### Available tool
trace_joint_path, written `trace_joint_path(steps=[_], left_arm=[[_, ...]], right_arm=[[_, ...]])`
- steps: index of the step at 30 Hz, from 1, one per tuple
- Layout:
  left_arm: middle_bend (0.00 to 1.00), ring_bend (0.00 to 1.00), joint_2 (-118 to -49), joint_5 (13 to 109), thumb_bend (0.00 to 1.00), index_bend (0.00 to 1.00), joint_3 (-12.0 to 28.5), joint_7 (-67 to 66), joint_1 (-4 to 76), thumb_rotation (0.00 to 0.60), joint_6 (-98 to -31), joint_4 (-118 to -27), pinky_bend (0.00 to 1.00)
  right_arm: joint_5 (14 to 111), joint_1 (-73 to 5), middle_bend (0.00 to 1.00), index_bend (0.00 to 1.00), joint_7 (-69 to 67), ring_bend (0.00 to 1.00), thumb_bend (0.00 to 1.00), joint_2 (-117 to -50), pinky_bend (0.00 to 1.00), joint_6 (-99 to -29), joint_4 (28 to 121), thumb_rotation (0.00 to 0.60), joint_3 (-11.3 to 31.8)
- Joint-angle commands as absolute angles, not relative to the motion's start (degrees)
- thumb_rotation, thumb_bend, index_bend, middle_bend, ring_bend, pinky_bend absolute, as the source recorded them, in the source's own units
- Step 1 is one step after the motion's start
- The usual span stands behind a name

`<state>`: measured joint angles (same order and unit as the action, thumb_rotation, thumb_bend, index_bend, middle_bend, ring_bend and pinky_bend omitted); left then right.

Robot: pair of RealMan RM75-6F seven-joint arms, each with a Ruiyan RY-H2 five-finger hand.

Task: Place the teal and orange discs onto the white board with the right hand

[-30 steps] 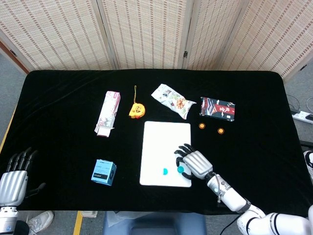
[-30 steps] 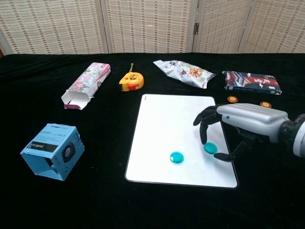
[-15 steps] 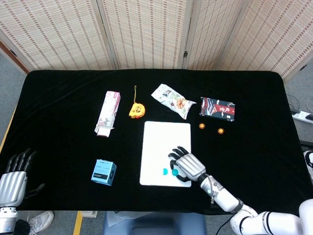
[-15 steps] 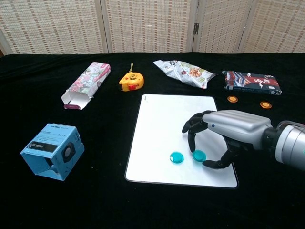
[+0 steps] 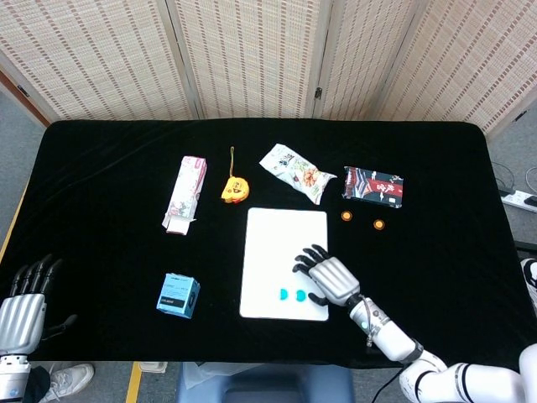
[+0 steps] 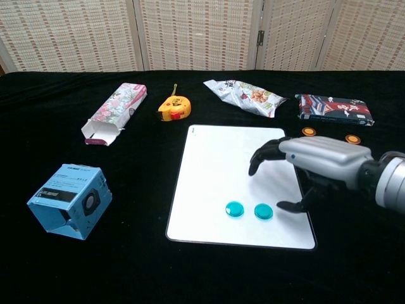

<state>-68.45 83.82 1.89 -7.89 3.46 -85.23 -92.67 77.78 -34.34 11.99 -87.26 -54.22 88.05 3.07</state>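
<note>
**Two teal discs on the board, orange pair off it**

While the right hand (image 6: 304,170) hovers over the right side of the white board (image 6: 215,158), its fingers are spread and curved with nothing held between them. Just below and left of it, two teal discs lie flat side by side near the board's lower edge: the left teal disc (image 6: 235,208) and the right teal disc (image 6: 263,211), close together but not touching (the head view shows them as two small teal spots at the board's bottom). The hand touches neither disc.

Up and to the right of the board, two orange discs rest on the black bench (image 5: 109,151), the nearer orange disc (image 6: 308,132) just off the board's upper right corner and the farther orange disc (image 6: 352,139) beyond it. Both sit just below a dark snack packet (image 6: 334,108).

At the lower left corner of the head view, the left hand (image 5: 21,306) is open, fingers pointing up, holding nothing.

Elsewhere on the bench: a pink carton (image 6: 114,113), a yellow tape measure (image 6: 174,108), a white snack bag (image 6: 243,97) and a blue box (image 6: 69,200).
</note>
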Motion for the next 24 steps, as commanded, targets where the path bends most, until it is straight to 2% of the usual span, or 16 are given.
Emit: trace_joint_path(steps=[1, 10, 24], left_arm=[[0.01, 0.01, -68.4, 83.9, 0.19, 0.02, 1.9, -8.1, 3.6, 0.600, -85.1, -92.8, 0.00], [0.01, 0.01, -68.1, 84.2, 0.19, 0.02, 2.0, -9.4, 4.3, 0.600, -84.4, -94.4, 0.00], [0.01, 0.01, -67.2, 83.4, 0.19, 0.02, 2.0, -10.9, 4.2, 0.600, -84.3, -96.2, 0.00]], right_arm=[[74.4, -33.1, 0.18, 0.29, 10.6, 0.07, 0.37, -85.6, 0.00, -56.6, 85.7, 0.600, 6.0], [61.3, -34.5, 0.18, 0.34, 11.3, 0.07, 0.37, -86.6, 0.00, -53.2, 76.0, 0.600, 12.2], [52.0, -42.4, 0.18, 0.35, 16.3, 0.07, 0.37, -94.8, 0.00, -44.2, 59.9, 0.600, 15.4]])
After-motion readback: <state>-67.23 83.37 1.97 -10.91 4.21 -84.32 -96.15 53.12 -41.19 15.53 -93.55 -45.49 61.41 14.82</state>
